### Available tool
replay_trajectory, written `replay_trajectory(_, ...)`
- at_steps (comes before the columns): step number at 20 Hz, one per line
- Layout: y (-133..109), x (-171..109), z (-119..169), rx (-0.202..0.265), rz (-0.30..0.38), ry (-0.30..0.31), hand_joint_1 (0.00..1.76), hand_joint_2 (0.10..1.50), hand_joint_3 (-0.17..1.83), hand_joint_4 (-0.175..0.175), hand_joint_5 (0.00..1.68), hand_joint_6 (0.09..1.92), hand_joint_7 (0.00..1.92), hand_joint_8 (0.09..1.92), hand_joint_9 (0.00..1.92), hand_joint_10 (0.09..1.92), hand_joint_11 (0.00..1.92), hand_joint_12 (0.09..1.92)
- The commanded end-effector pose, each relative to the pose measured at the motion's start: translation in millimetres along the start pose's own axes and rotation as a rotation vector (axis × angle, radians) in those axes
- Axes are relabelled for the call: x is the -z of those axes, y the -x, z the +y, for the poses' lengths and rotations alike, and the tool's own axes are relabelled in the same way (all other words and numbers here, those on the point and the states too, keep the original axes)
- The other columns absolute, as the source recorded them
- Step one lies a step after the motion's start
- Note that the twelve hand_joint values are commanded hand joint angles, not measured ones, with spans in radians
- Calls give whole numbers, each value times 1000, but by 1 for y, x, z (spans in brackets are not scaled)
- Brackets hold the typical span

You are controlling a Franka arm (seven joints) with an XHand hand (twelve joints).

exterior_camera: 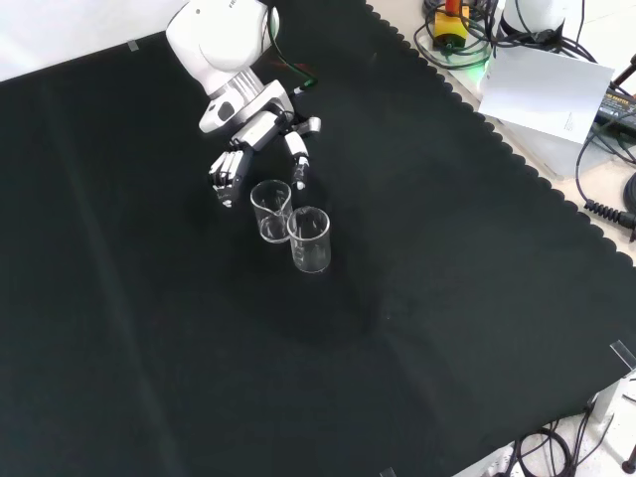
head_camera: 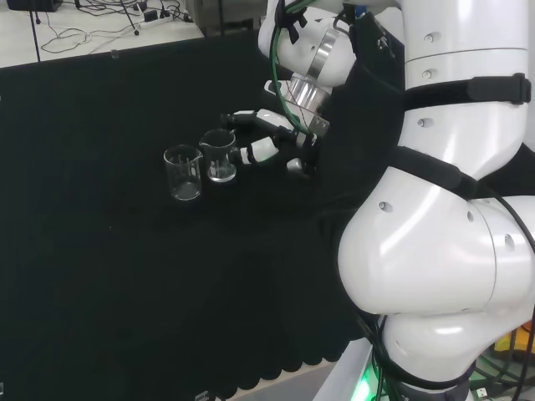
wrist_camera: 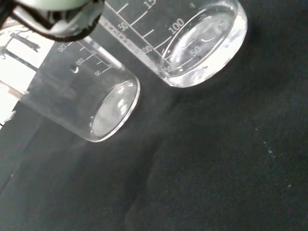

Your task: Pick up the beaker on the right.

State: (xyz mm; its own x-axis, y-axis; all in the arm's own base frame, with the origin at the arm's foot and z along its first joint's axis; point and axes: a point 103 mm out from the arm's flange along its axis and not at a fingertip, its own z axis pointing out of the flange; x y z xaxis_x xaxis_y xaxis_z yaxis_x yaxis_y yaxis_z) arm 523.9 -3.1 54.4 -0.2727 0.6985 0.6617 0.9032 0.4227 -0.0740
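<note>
Two clear glass beakers stand upright and close together on the black cloth. In the head view the right beaker (head_camera: 219,156) is next to the hand (head_camera: 269,134), and the left beaker (head_camera: 183,173) stands beyond it. The hand is open, with its fingers (head_camera: 247,117) and thumb (head_camera: 257,151) spread towards the right beaker and reaching just short of its sides. In the front view the hand (exterior_camera: 250,134) comes down from the top, and the near beaker (exterior_camera: 270,211) sits just below the gap between fingers (exterior_camera: 226,176) and thumb (exterior_camera: 300,159). The other beaker (exterior_camera: 310,239) stands in front of it. The wrist view shows both beakers close up, one (wrist_camera: 204,41) larger than the other (wrist_camera: 94,103).
The arm's white links (head_camera: 443,209) take up the right of the head view. Black cloth (exterior_camera: 149,328) stretches widely around the beakers. Cables and a white box (exterior_camera: 552,89) lie beyond the cloth's scalloped edge at the front view's top right.
</note>
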Motion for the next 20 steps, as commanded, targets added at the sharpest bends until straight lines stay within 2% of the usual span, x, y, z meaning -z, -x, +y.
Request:
replay_trajectory(1,-3,-10,1,18,24,16,759,539,546,-15,418,87,256,621,404,621,41,1399)
replay_trajectory(4,-4,-14,2,19,37,59,767,537,544,-17,423,87,281,630,436,626,57,1397)
replay_trajectory(7,-7,-17,3,23,39,75,789,535,541,-20,429,87,304,638,449,623,64,1392)
replay_trajectory(20,-12,-26,13,24,52,83,829,534,542,-31,430,87,313,645,434,602,60,1382)
